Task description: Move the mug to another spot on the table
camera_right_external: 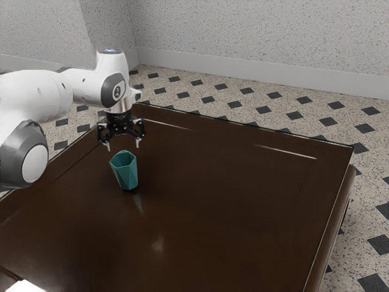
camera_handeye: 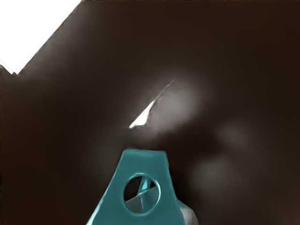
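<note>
I see the mug (camera_right_external: 124,170) standing upright on the table (camera_right_external: 243,201), toward 9 o'clock from the tabletop's middle in the exterior view, well in from every edge. My gripper (camera_right_external: 122,144) hangs at 12 o'clock of the mug, just above its rim and apart from it, with one finger toward 9 o'clock and the other toward 3. The arm (camera_right_external: 55,97) reaches in from 9 o'clock. The floor (camera_right_external: 292,103) lies beyond the table from 12 to 3 o'clock, with the wall (camera_right_external: 255,30) behind it.
</note>
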`<state>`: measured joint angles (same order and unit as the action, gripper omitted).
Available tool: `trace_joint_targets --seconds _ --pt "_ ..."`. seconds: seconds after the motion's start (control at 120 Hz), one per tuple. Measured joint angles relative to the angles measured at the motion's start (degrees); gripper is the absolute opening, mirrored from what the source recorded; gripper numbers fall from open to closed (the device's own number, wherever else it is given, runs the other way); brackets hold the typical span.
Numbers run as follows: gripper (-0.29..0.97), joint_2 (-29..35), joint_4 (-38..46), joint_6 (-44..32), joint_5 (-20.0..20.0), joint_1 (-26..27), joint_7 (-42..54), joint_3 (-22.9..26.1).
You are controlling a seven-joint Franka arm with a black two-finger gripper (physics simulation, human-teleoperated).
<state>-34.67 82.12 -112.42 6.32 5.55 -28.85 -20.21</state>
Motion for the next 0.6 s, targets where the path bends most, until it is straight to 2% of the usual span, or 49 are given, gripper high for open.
trace_joint_targets --seconds 0.35,0.6 --pt "0.67 -4.13 -0.07 -2.55 1.77 -1.0 2.99 0.0" --pt "0.52 -5.42 -0.01 -4.0 2.74 -1.18 4.3 0.0"
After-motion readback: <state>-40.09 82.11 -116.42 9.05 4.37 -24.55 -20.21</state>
